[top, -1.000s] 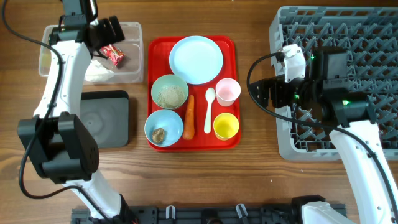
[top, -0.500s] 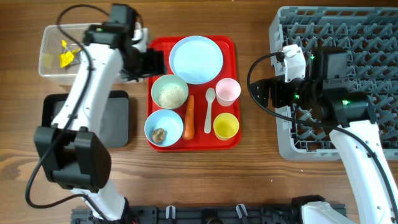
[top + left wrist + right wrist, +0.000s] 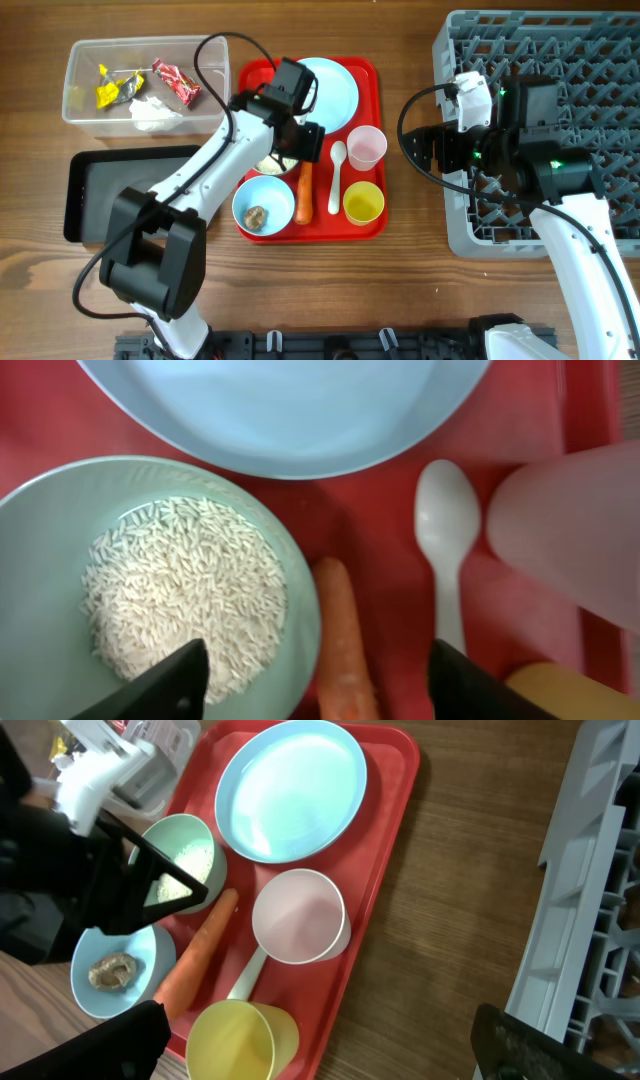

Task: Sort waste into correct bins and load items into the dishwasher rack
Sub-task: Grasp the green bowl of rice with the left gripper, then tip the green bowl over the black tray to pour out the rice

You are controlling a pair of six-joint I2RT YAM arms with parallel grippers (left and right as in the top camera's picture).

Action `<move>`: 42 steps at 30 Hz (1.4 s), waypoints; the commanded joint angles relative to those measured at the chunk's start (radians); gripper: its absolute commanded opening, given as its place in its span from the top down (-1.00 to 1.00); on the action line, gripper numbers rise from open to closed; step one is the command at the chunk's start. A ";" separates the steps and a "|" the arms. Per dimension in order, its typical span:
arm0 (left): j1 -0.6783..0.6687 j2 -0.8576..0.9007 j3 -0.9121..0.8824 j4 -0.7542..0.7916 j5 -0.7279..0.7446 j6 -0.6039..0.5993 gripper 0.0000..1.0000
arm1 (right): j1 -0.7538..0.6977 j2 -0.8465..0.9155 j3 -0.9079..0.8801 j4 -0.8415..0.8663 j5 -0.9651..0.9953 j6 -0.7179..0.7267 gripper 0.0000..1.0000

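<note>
- Left gripper (image 3: 315,665): fingers partly spread, holding nothing, poised over the carrot (image 3: 345,640) top and the rice bowl (image 3: 40,510) rim.
- Right gripper (image 3: 315,1020): fingers wide apart, empty, hovering between red tray (image 3: 382,815) and rack (image 3: 600,870).
- Carrot lies on the tray, between bowls and spoon (image 3: 447,540).
- Wrappers (image 3: 107,85) and tissue (image 3: 152,112) lie in the tub (image 3: 75,60).
</note>
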State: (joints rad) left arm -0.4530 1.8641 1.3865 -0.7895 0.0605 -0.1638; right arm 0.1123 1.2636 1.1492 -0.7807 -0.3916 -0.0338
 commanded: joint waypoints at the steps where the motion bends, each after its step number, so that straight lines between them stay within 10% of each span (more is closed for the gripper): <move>1: 0.002 -0.014 -0.073 0.062 -0.036 -0.002 -0.33 | 0.000 0.009 0.015 0.002 0.009 0.010 -0.99; 10: -0.003 0.016 -0.143 0.132 -0.035 -0.002 0.08 | -0.001 0.009 0.015 0.002 0.010 0.010 -0.99; 17: -0.003 0.044 -0.143 0.144 -0.035 -0.002 0.92 | -0.001 0.009 0.015 0.001 0.009 0.010 -0.99; 42: 0.216 -0.342 0.055 -0.265 -0.008 -0.171 0.92 | -0.001 0.009 0.015 0.004 0.010 0.007 -0.99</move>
State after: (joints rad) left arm -0.3298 1.5730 1.4273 -0.9810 0.0322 -0.2825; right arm 0.1123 1.2640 1.1492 -0.7807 -0.3916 -0.0303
